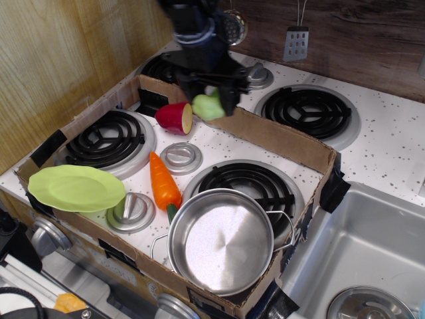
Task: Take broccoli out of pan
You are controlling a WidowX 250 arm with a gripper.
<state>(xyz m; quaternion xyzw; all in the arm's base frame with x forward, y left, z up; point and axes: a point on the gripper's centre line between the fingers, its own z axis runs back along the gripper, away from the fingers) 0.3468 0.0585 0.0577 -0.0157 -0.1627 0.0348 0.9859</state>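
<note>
Landmark = pan [226, 240], front-right in the cardboard box [279, 139]. Pan interior bare, open from above. Carrot [163, 183] just left of pan, nearly touching rim. Lime plate [76, 188] further left; knob [131, 211] btwn plate & pan. Red-yellow fruit half [174, 117] well behind pan, near box back wall. Gripper [211, 101] w/ broccoli [208, 106] hangs over that wall, behind pan. Box walls ring pan close on front & right. Sink [372, 252] right of pan, outside box.
</note>
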